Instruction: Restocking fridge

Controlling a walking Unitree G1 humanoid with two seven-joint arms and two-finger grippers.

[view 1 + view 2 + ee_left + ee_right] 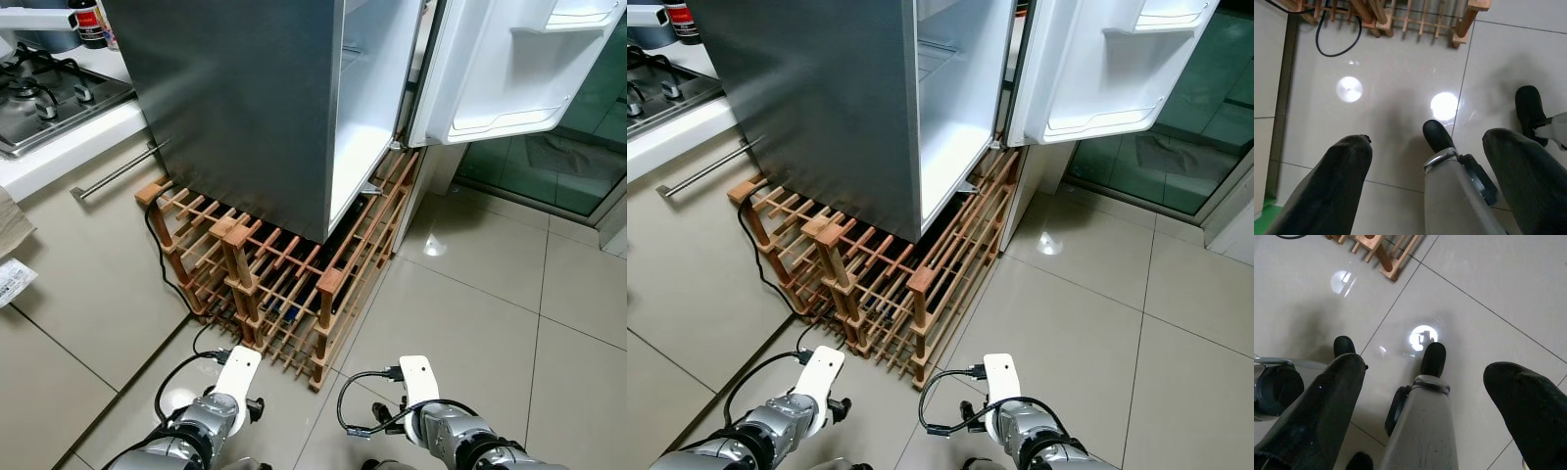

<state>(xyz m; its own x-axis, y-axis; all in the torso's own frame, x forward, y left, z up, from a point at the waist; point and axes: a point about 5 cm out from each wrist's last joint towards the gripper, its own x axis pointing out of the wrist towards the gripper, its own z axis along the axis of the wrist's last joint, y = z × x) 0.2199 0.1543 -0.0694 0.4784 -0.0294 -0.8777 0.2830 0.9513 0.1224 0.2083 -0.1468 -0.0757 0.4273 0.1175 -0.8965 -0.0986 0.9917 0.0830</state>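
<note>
The fridge (pixel 245 98) is seen with its door (pixel 509 69) open; left hand (pixel 1430 181) and right hand (pixel 1425 406) are held spread wide, empty, over the floor (pixel 490 323).

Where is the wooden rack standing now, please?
In the left eye view the wooden rack stands on the tiled floor under the open fridge, just ahead of the robot, with the kitchen counter to its left.

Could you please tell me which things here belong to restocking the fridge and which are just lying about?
Part of the job:
fridge
open fridge door
left gripper, open
right gripper, open

Just lying about:
wooden rack
black cable
gas hob
</note>
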